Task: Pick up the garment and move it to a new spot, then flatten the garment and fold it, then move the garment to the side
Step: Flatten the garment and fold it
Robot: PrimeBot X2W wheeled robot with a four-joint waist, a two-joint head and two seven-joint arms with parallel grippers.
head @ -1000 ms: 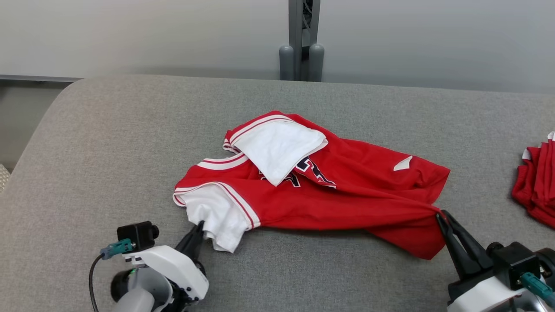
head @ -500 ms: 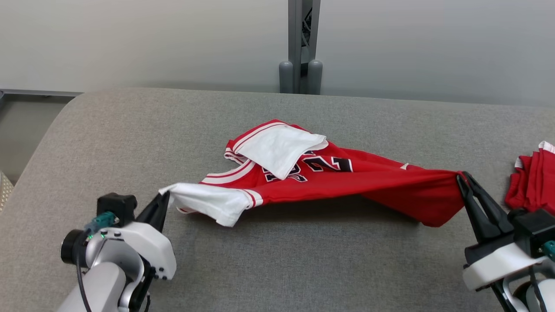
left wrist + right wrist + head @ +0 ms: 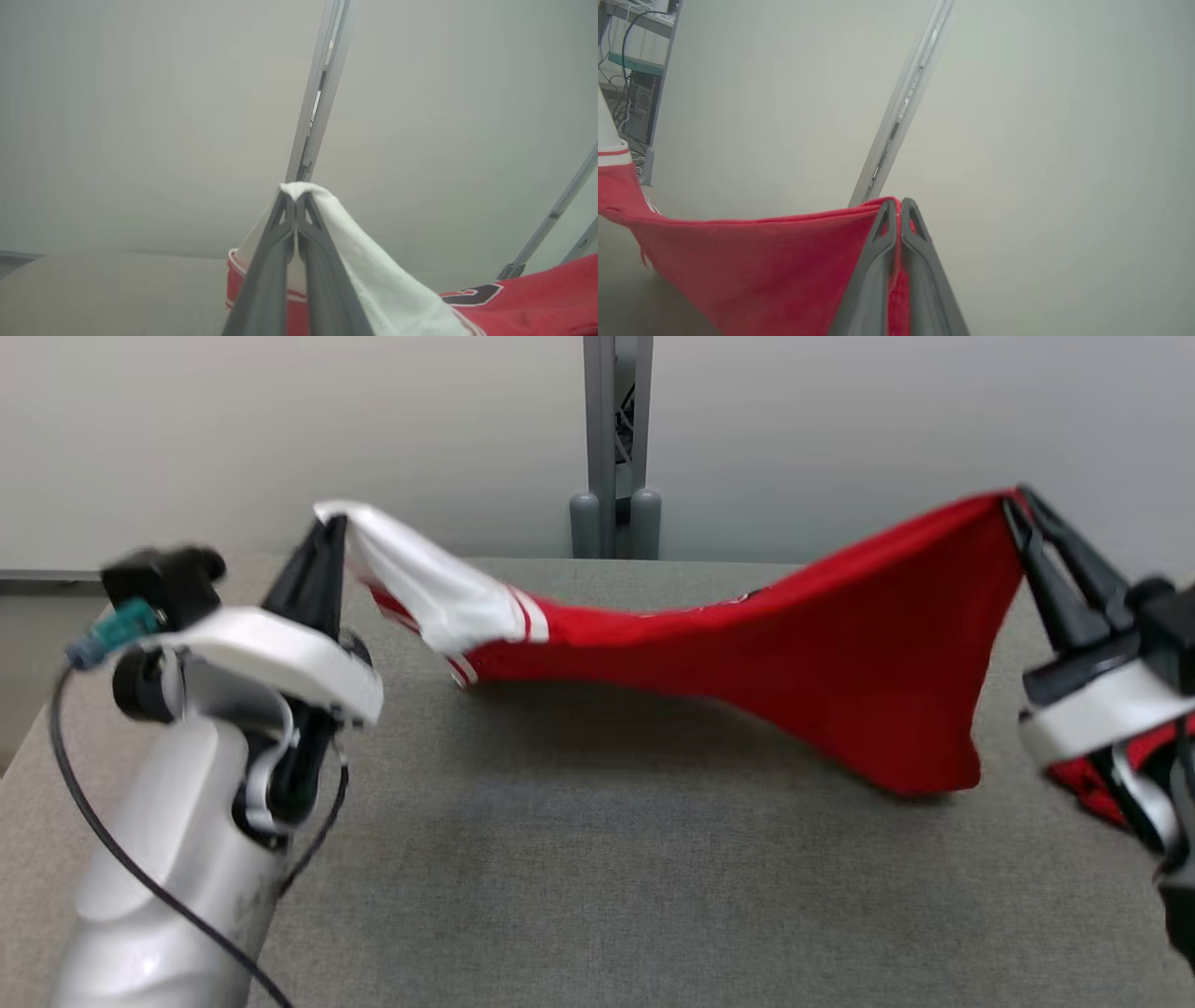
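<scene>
We are in the first step, carrying the garment (image 3: 822, 681) to a new spot: our left jaws are clamped on its white sleeve tip above the bench's (image 3: 597, 896) far left corner, our right jaws on a red hem corner above the far right edge. Next, we judge, both ends must come down evenly onto bare bench with the cloth kept taut, clear of the other red heap (image 3: 1088, 791) at the right edge. The garment hangs between the jaws as a twisted red sling, white-striped at the sleeve, its lowest fold drooping toward the right.
</scene>
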